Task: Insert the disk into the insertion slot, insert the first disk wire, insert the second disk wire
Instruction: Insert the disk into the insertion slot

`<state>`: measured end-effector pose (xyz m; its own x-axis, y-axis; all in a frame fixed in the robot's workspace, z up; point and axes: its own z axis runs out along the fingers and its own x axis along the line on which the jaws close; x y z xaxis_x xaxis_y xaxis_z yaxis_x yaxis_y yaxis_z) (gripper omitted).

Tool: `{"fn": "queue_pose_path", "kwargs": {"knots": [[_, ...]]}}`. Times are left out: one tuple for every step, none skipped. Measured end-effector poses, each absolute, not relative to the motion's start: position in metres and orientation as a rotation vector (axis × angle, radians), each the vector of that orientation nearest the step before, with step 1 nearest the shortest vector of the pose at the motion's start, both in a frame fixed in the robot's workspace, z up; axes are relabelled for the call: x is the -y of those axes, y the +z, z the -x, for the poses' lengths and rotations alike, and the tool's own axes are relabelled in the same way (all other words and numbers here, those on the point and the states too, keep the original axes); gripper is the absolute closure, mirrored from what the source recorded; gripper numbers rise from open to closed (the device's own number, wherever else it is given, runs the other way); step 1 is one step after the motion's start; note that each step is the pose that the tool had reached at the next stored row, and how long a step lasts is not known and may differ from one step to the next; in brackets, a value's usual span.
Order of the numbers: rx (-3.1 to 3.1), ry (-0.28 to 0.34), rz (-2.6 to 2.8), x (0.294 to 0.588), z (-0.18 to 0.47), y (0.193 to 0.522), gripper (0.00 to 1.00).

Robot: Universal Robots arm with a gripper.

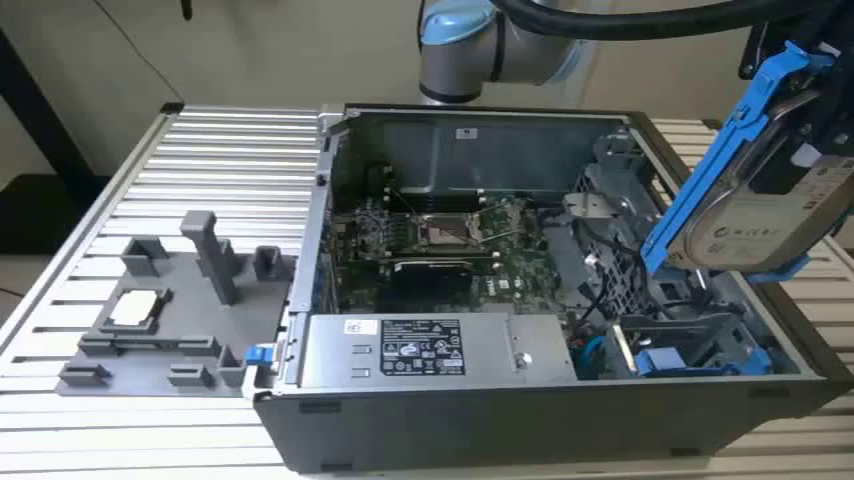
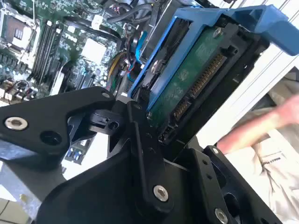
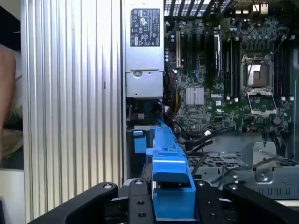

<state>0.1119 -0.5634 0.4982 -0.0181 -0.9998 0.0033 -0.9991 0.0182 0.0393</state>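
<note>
The gripper is getting cut off at the exterior view's right edge, so its grip is hard to see there; in the first wrist view its black fingers are pressing on both sides of the disk, closed tight on the blue frame; the disk is hanging tilted in the air above the exterior view's right end of the open computer case, well apart from the insertion slot, whose opening is hiding among wires; the second wrist view is showing the disk's green underside and plug row, with a blurred person's hand near it; going left to right in the exterior view, a grey parts tray is lying on the ribbed table; inside the case the silver box and the green board are sitting; another blue carrier is sitting low, under the disk
</note>
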Motion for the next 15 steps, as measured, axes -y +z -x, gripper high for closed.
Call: {"fn": "queue_pose_path", "kwargs": {"knots": [[2.22, -0.04, -2.18, 0.5634, -0.1119, 0.4982, 0.67], [2.22, -0.04, -2.18, 0.5634, -0.1119, 0.4982, 0.67], [2.22, -0.04, -2.18, 0.5634, -0.1119, 0.4982, 0.67], [2.22, -0.04, -2.18, 0.5634, -0.1119, 0.4982, 0.67], [2.22, -0.04, -2.18, 0.5634, -0.1119, 0.4981, 0.67], [2.22, -0.04, -2.18, 0.5634, -0.1119, 0.4978, 0.67], [2.22, -0.04, -2.18, 0.5634, -0.1119, 0.4974, 0.67], [2.22, -0.04, -2.18, 0.5635, -0.112, 0.4968, 0.67], [2.22, -0.04, -2.18, 0.5635, -0.1121, 0.4962, 0.67], [2.22, -0.04, -2.18, 0.5636, -0.1122, 0.4954, 0.67], [2.22, -0.04, -2.18, 0.5637, -0.1123, 0.4946, 0.67], [2.22, -0.04, -2.18, 0.5637, -0.1124, 0.4939, 0.67], [2.22, -0.04, -2.18, 0.5638, -0.1126, 0.4932, 0.67], [2.22, -0.04, -2.18, 0.5639, -0.1127, 0.4925, 0.67], [2.22, -0.04, -2.18, 0.564, -0.1128, 0.492, 0.67]]}}
